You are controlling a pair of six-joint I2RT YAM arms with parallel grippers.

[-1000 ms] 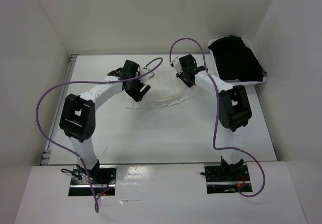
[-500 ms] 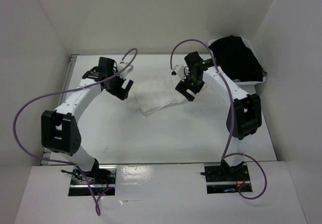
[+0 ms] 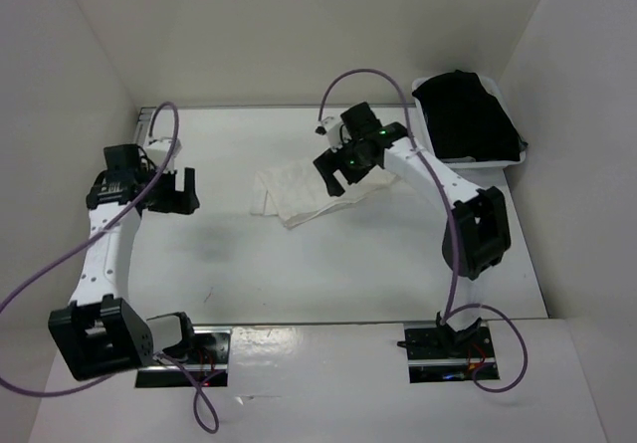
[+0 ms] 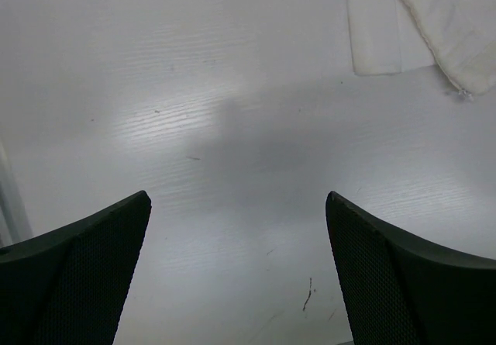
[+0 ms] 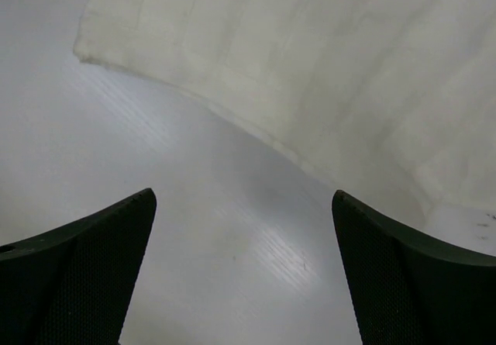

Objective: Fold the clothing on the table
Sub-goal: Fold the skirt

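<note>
White table [image 3: 328,264]: folded white skirt [image 3: 299,192] centre, bin [image 3: 476,162] far-right corner.

skirt [image 3: 289,196]: right end hidden beneath right hand [image 3: 333,174]
wrist views: skirt cut off by picture edges
bin [image 3: 488,162] interior: covered by black garment [image 3: 468,114]

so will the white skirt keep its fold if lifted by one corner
Likely floppy: the white skirt lies in thin creased layers, so a lifted corner would probably drape and unfold. It looks light; a push on the smooth table may bunch it.
</note>
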